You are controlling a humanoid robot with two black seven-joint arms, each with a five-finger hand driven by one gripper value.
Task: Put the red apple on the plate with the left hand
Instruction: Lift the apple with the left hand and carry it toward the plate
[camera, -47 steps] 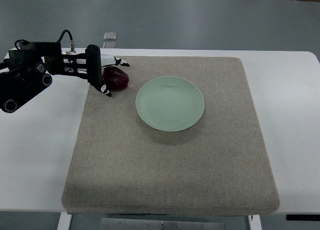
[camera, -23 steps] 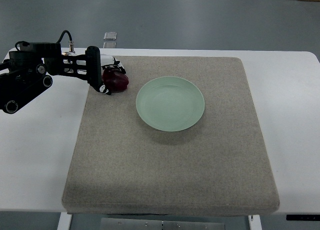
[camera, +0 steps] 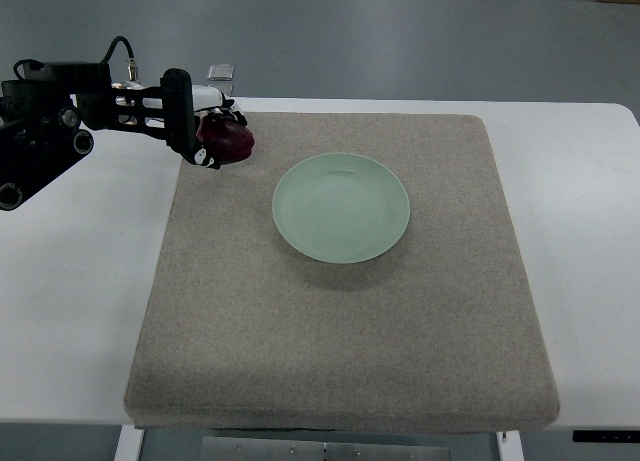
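The dark red apple [camera: 228, 141] is in my left hand [camera: 213, 133] at the mat's far left corner, fingers curled around it, apparently lifted a little off the mat. My left arm comes in from the left edge, black and jointed. The pale green plate [camera: 341, 208] lies empty on the mat, to the right of the apple and a hand's width away. My right arm does not show.
A grey felt mat [camera: 340, 331] covers most of the white table [camera: 70, 311]. A small clear object [camera: 220, 73] lies at the table's far edge, behind the hand.
The left hand closed on the apple and has risen slightly, shifting up and back toward the far edge with the apple in it.
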